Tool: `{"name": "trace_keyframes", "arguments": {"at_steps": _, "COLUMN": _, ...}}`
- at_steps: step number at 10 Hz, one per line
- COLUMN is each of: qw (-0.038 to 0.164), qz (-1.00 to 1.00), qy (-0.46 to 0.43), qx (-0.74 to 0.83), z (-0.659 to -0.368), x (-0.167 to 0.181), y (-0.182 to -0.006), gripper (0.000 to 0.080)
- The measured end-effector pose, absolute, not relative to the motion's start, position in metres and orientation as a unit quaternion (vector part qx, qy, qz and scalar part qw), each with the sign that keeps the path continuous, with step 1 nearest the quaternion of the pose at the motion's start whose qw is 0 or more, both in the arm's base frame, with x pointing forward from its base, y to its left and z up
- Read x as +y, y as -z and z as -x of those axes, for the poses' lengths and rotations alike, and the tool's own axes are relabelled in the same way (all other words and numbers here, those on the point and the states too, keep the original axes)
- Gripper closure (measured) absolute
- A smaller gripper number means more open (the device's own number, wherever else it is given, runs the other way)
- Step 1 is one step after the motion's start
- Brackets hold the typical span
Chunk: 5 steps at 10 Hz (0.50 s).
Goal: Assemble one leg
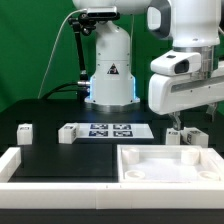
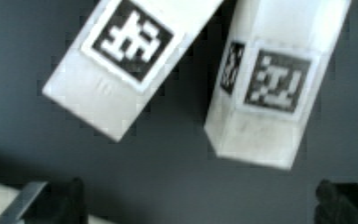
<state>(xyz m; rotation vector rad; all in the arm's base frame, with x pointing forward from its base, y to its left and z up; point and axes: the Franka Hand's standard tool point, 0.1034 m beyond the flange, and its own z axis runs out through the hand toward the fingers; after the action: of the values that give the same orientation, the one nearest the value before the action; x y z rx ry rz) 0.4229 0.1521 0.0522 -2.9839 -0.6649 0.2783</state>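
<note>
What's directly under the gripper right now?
Two legs, tags up, on the black table below the open gripper: one leg and the other leg beside it. Whatever is beneath them is covered.

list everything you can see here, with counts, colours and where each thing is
legs: 4, white with black-and-white tags; one at the exterior view's far left, one just left of the marker board, two side by side at the right, below the gripper
tray-like piece: 1, white, raised rim, front right in the exterior view
marker board: 1, white with several tags, flat at mid table
border wall: 1, white, along the table's front and left edge
table: 1, black
backdrop: 1, green, behind the table
arm base: 1, white, back centre
gripper: 1, dark fingers, open, above the two right-hand legs
</note>
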Motion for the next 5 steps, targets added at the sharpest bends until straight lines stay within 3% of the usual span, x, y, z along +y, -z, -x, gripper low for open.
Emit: {"name": "trace_keyframes", "arguments": {"at_steps": 5, "qw": -0.001, "qz": 0.933, "qy": -0.292, "qx": -0.212, "z": -0.404, "x": 0.167, "y": -0.046, "gripper": 0.0150}}
